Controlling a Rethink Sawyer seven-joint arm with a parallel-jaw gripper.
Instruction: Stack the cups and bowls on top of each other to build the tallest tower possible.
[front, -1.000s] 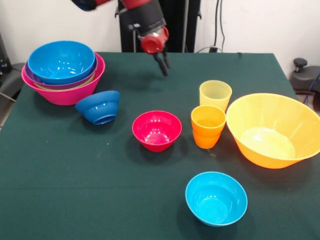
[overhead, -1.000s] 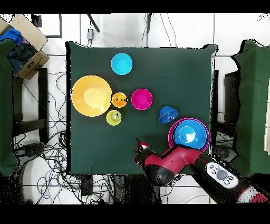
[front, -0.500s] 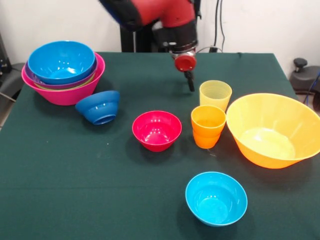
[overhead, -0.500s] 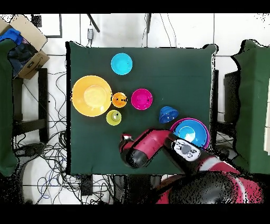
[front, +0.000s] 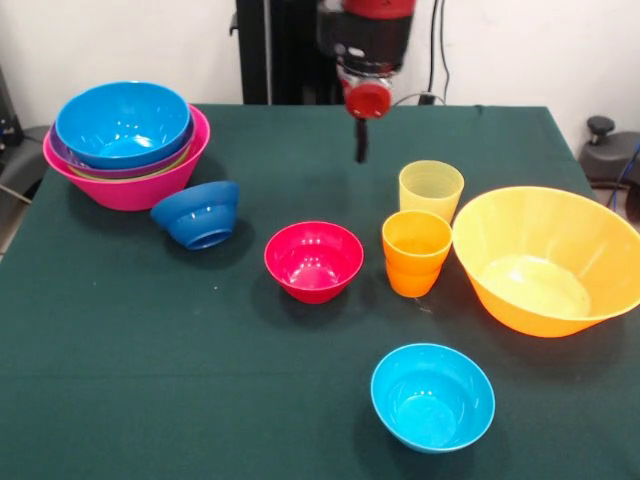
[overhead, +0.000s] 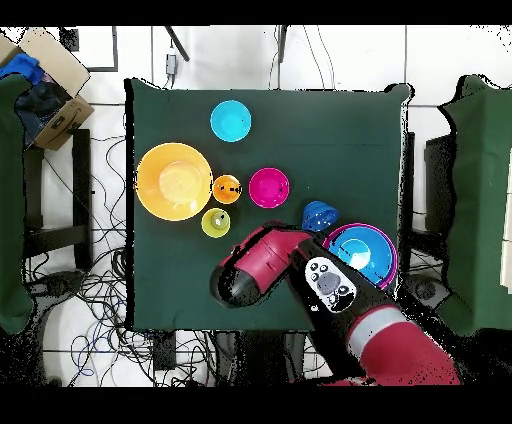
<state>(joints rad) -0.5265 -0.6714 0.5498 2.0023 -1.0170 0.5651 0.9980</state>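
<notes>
- nearest the front edge of the table (front: 120, 400) sits one cyan bowl (front: 432, 396), upright and alone, with bare green cloth to its left.
- behind it, a middle row: one red bowl (front: 313, 261), one orange cup (front: 416, 252) just beside it on the right, and one big orange bowl (front: 548, 259) close to the table's right edge.
- one pale yellow cup (front: 431, 190) stands right behind the orange cup, near the big bowl's rim; that makes two cups, both upright and empty.
- one dark blue bowl (front: 198, 213) lies tipped on its side to the left of the red bowl, close against the foot of the tower (front: 126, 143).
- the tower sits at the far left corner: a pink bowl at the bottom, a sky blue bowl on top, with thin green and purple rims showing between them, four bowls nested; eight bowls in all.
- open cloth runs across the far middle of the table, between the tower and the yellow cup.
- above that open stretch hangs the claw (front: 361, 145), empty, its dark fingers pressed together into one narrow point, clear of the cloth and left of the yellow cup.
- seen from overhead, the arm (overhead: 270, 272) reaches over the table's robot-side edge, between the yellow cup and the tower.
</notes>
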